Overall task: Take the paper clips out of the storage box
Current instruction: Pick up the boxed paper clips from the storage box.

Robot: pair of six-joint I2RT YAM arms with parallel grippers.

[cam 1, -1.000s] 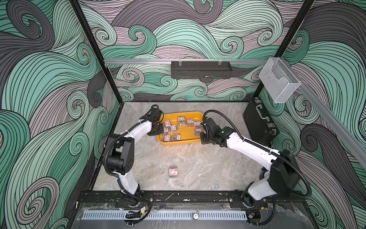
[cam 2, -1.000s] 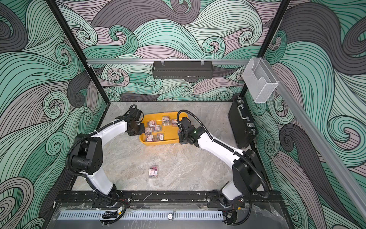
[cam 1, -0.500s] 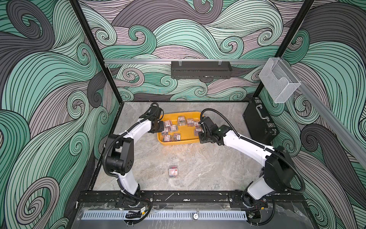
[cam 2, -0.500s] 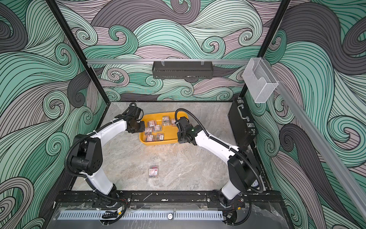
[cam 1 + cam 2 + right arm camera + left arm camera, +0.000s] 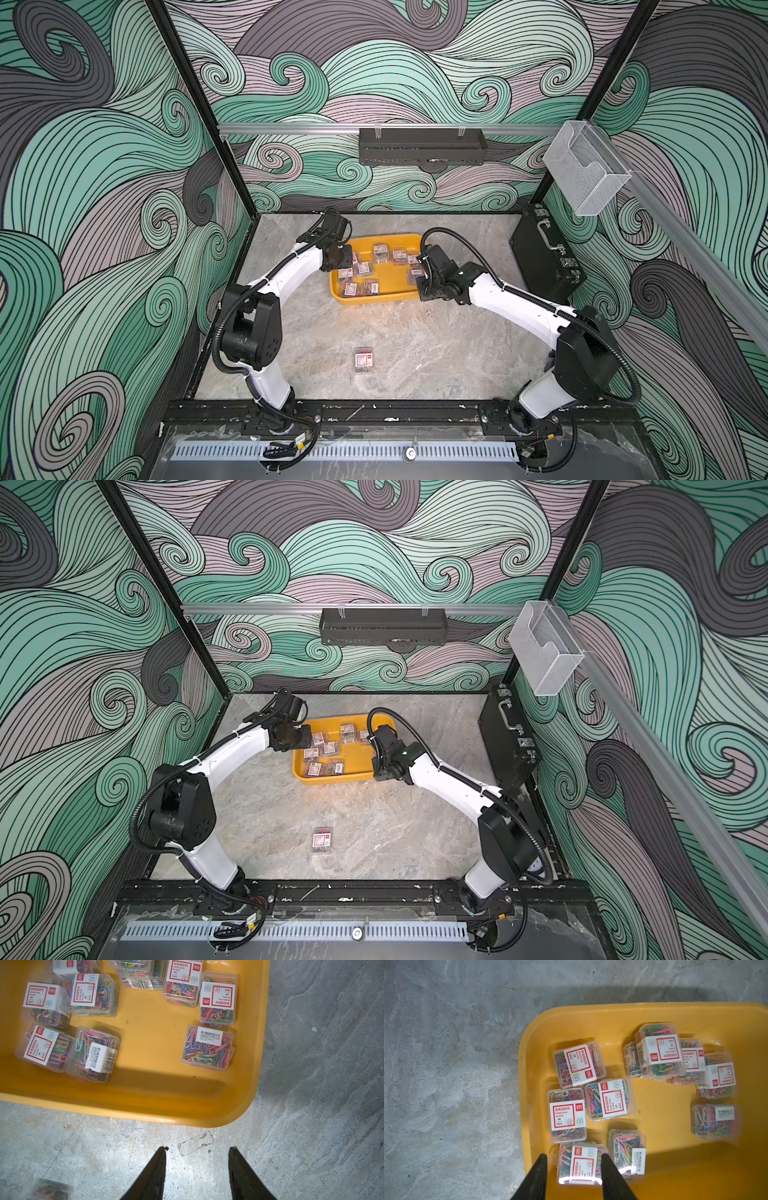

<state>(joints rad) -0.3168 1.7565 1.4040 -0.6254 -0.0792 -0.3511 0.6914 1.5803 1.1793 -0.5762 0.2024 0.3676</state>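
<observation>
Robot lab booth: wave-patterned walls [image 5: 395, 62], black frame posts [image 5: 201, 108], rail-mounted arms [image 5: 291, 274]

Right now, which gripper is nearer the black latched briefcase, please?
Right: the right gripper hangs at the end of the yellow plastic tray nearest the briefcase, the left gripper over its far end.

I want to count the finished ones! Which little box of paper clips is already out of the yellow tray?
The lone box on the grey table, toward the front. Every other box sits inside the yellow tray.
</observation>
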